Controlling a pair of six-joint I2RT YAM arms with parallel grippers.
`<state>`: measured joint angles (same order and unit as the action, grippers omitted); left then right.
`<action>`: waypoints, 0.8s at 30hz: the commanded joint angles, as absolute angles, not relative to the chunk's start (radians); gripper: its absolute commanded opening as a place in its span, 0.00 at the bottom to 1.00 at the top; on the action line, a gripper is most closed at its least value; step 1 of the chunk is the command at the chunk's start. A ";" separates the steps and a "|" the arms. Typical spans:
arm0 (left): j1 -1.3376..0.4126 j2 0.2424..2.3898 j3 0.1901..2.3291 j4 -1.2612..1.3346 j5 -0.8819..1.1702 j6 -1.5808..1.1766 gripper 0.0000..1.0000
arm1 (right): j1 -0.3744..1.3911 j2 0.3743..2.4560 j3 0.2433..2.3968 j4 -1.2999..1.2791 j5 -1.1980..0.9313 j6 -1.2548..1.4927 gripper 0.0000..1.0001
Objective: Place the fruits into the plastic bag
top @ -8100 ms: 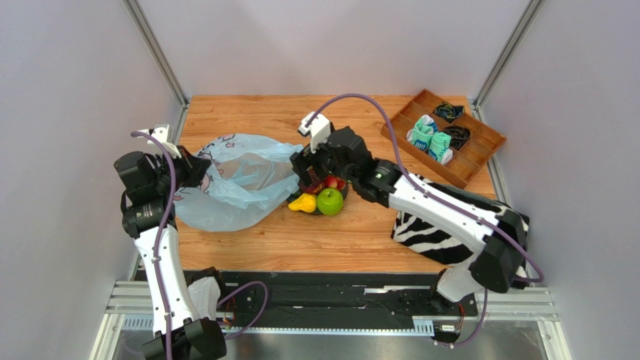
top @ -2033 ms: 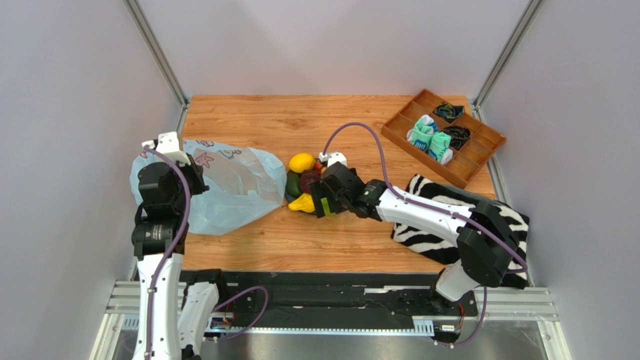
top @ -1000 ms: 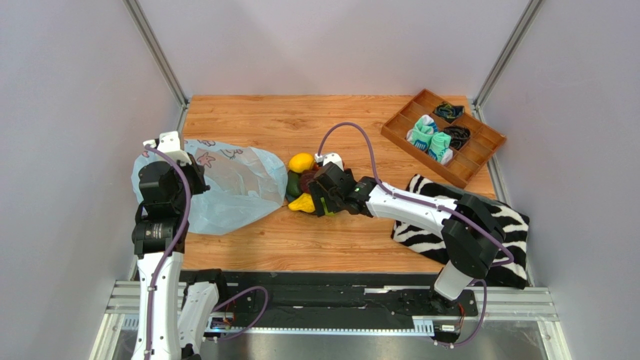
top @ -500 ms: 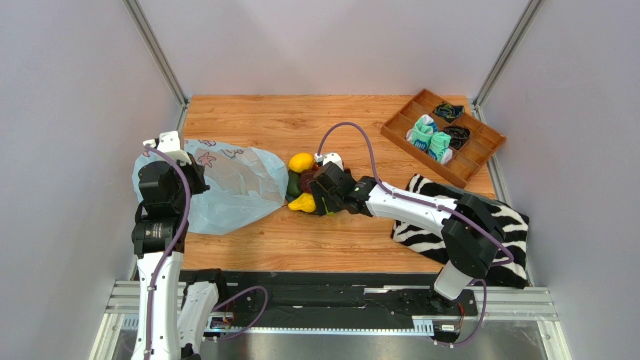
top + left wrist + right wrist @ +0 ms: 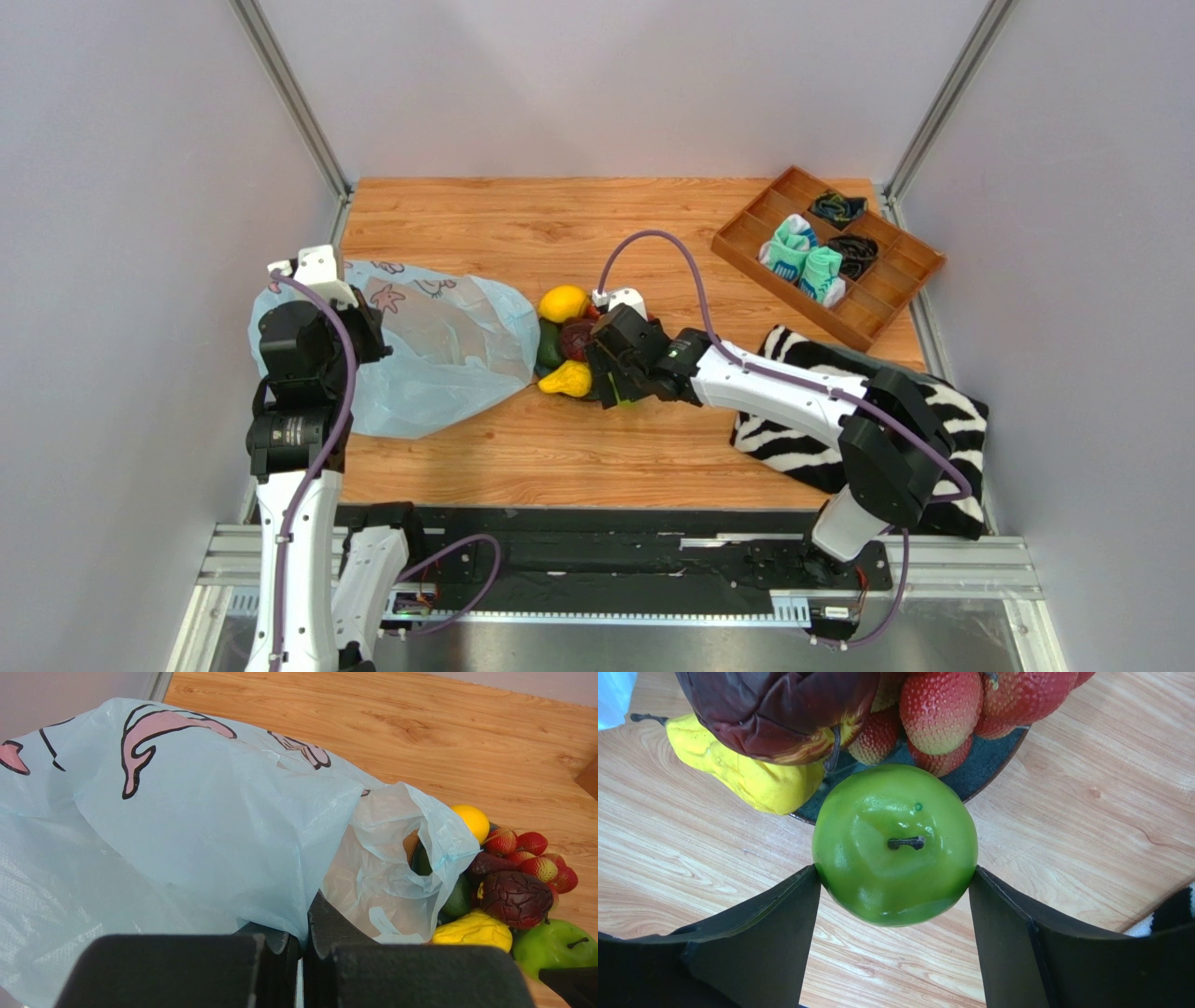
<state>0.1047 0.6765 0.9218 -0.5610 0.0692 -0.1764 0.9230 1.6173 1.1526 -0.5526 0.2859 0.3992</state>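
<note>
**Apple grab, then over to the bag**

I am at the grab step. My right hand (image 5: 894, 876) is down low on the desk (image 5: 1053, 833). Its two fingers are spread wide, one on each side of the green apple (image 5: 895, 847). Both look to be touching the skin, so I think I have it. The apple is not lifted yet. It sits at the edge of the dark plate (image 5: 990, 763), over its rim, just beside the yellow pear (image 5: 752, 777). The small red fruits (image 5: 941, 707) are piled behind it.

My left hand (image 5: 302, 941) is pinched tight on a fold of the plastic bag (image 5: 210, 826). That holds the top side up, so the mouth stays open.

Next I think I should lift the apple up a little, so I don't bump the pear. Then I carry it left and let go inside the bag. The mouth is floppy and not big, so I must aim well.

The bag lies on the left of the desk. Its long way runs left to right, and its mouth points right, against the fruit pile. The apple is round, and its stalk end faces my right wrist camera.
</note>
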 commanded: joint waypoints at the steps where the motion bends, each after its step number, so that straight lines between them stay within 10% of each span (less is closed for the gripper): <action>1: 0.103 0.673 0.933 -0.543 0.058 -0.178 0.00 | 0.937 1.557 1.157 -0.601 0.299 0.417 0.57; 13: 0.103 0.673 0.934 -0.552 0.064 -0.178 0.00 | 0.992 1.343 1.199 -0.749 0.291 0.437 0.52; 24: 0.103 0.667 0.931 -0.555 0.100 -0.192 0.00 | 1.019 1.484 1.445 -0.345 0.186 0.324 0.49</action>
<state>0.1047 0.6762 0.9218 -0.5652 0.0715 -0.1802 1.0115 1.3701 1.3396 -0.5747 0.2512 0.3729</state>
